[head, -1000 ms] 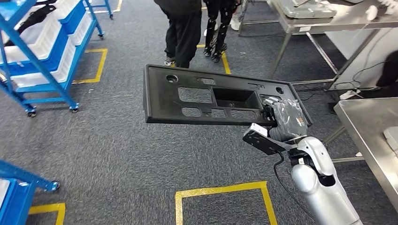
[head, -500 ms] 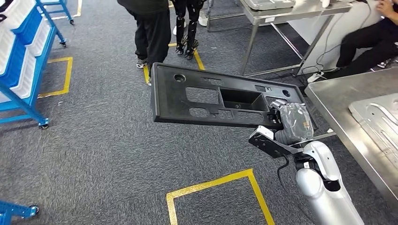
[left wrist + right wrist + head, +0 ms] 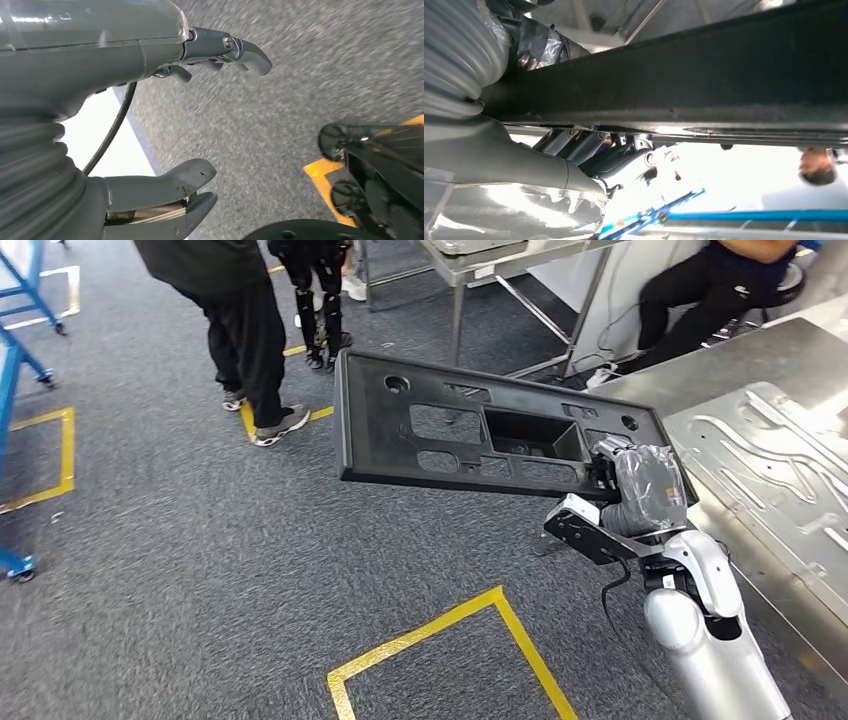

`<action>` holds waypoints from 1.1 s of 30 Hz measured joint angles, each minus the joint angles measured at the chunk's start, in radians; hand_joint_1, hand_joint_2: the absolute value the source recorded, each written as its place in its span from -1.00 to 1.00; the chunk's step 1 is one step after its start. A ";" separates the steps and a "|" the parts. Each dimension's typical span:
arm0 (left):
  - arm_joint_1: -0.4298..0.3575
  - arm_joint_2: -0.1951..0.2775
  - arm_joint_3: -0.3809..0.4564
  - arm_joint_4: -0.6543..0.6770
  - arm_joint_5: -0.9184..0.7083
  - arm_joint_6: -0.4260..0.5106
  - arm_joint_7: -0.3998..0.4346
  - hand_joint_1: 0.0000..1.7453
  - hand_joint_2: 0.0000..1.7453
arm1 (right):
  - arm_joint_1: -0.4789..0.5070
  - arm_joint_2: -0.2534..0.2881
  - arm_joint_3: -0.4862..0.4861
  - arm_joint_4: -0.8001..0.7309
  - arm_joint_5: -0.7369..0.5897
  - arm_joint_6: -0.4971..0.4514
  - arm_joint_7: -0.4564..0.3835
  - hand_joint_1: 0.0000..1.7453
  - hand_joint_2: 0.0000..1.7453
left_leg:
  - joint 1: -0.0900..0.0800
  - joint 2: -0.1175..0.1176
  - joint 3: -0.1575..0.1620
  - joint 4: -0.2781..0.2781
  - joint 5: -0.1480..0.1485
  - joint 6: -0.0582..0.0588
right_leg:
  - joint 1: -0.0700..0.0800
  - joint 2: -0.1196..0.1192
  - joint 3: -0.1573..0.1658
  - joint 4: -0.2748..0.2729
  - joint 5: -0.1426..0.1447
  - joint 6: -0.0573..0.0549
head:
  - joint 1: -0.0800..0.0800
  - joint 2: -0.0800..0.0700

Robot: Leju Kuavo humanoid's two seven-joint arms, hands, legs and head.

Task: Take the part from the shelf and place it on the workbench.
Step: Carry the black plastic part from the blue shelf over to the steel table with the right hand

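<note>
A humanoid robot's right hand (image 3: 640, 490) grasps a long black plastic part (image 3: 480, 435) by one end, holding it in the air above grey carpet (image 3: 200, 570), its far end tilted slightly up. The steel workbench (image 3: 700, 375) stands just beside the held end, a silver metal panel (image 3: 780, 455) lying on it. The left hand (image 3: 150, 125) hangs over the floor, fingers apart and holding nothing. A person (image 3: 235, 320) in black stands beyond the part.
</note>
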 joint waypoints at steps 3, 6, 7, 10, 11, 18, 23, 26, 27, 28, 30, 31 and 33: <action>0.001 -0.004 0.009 -0.004 -0.003 -0.011 -0.007 -1.00 1.00 | -0.010 -0.003 -0.006 0.003 -0.001 -0.001 -0.001 1.00 1.00 | -0.002 -0.027 0.026 -0.058 0.010 0.008 | -0.008 0.037 -0.012 0.005 0.000 0.020 | 0.000 0.000; -0.002 -0.013 0.018 -0.015 -0.012 -0.026 -0.014 -1.00 1.00 | -0.016 -0.012 -0.015 0.004 -0.002 -0.003 -0.001 1.00 1.00 | 0.002 0.013 0.038 -0.080 0.019 0.027 | -0.007 0.010 -0.024 0.021 -0.012 0.035 | 0.002 0.000; -0.002 -0.016 0.021 -0.018 -0.015 -0.030 -0.015 -1.00 1.00 | -0.021 -0.015 -0.017 0.005 -0.002 -0.003 0.000 1.00 1.00 | 0.004 0.028 0.042 -0.088 0.022 0.033 | -0.004 -0.025 -0.042 0.060 -0.035 0.038 | 0.004 0.000; -0.001 -0.019 0.033 -0.022 -0.023 -0.037 -0.017 -1.00 1.00 | -0.031 -0.018 -0.020 0.009 -0.001 -0.003 0.000 1.00 1.00 | 0.002 0.071 0.048 -0.091 0.018 0.038 | -0.009 -0.089 -0.134 0.234 -0.108 0.050 | 0.006 0.000; -0.001 -0.020 0.035 -0.022 -0.025 -0.038 -0.017 -1.00 1.00 | -0.031 -0.018 -0.020 0.011 -0.001 -0.003 0.000 1.00 1.00 | 0.002 0.085 0.050 -0.091 0.015 0.037 | -0.012 -0.093 -0.149 0.258 -0.107 0.053 | 0.006 0.000; -0.006 -0.026 0.048 -0.027 -0.033 -0.038 -0.018 -1.00 1.00 | -0.039 -0.029 -0.027 0.016 0.006 -0.005 0.008 1.00 1.00 | -0.007 0.159 0.079 -0.087 -0.015 0.006 | 0.000 -0.166 -0.019 -0.006 0.017 0.035 | 0.006 0.000; -0.012 -0.028 0.055 -0.036 -0.048 -0.037 -0.025 -1.00 1.00 | -0.047 -0.038 -0.038 0.017 0.033 -0.011 0.028 1.00 1.00 | 0.002 0.099 0.040 0.024 -0.093 -0.013 | -0.008 -0.110 -0.009 -0.016 0.018 0.006 | 0.004 0.000; -0.010 -0.028 0.065 -0.037 -0.058 -0.037 -0.026 -1.00 1.00 | -0.049 -0.038 -0.040 0.020 0.048 -0.014 0.037 1.00 1.00 | 0.002 0.063 -0.063 0.213 -0.158 -0.014 | -0.004 -0.072 -0.008 -0.012 0.015 -0.003 | 0.004 0.000; -0.010 -0.028 0.068 -0.037 -0.063 -0.037 -0.026 -1.00 1.00 | -0.049 -0.038 -0.040 0.022 0.053 -0.014 0.039 1.00 1.00 | 0.002 0.061 -0.076 0.221 -0.142 -0.013 | -0.002 -0.057 -0.008 -0.009 0.013 -0.004 | 0.004 0.000; -0.011 -0.028 0.071 -0.037 -0.068 -0.037 -0.026 -1.00 1.00 | -0.048 -0.038 -0.041 0.024 0.057 -0.014 0.041 1.00 1.00 | 0.002 0.058 -0.069 0.187 -0.106 -0.009 | -0.001 -0.042 -0.008 -0.005 0.010 -0.004 | 0.004 0.000; -0.012 -0.028 0.075 -0.037 -0.078 -0.039 -0.026 -1.00 1.00 | -0.049 -0.038 -0.041 0.025 0.067 -0.014 0.048 1.00 1.00 | 0.002 0.028 -0.023 0.055 -0.024 0.002 | 0.000 -0.015 -0.008 0.004 0.004 -0.001 | 0.004 0.000; -0.013 -0.028 0.078 -0.037 -0.082 -0.039 -0.026 -1.00 1.00 | -0.050 -0.038 -0.041 0.026 0.071 -0.015 0.051 1.00 1.00 | 0.002 0.009 -0.001 -0.001 0.000 0.006 | 0.000 -0.003 -0.010 0.008 0.002 0.002 | 0.005 0.000; -0.013 -0.028 0.083 -0.037 -0.088 -0.040 -0.026 -1.00 1.00 | -0.050 -0.039 -0.042 0.030 0.078 -0.016 0.056 1.00 1.00 | 0.000 -0.010 0.019 -0.048 0.009 0.011 | -0.004 0.019 -0.015 0.010 0.002 0.014 | 0.005 0.000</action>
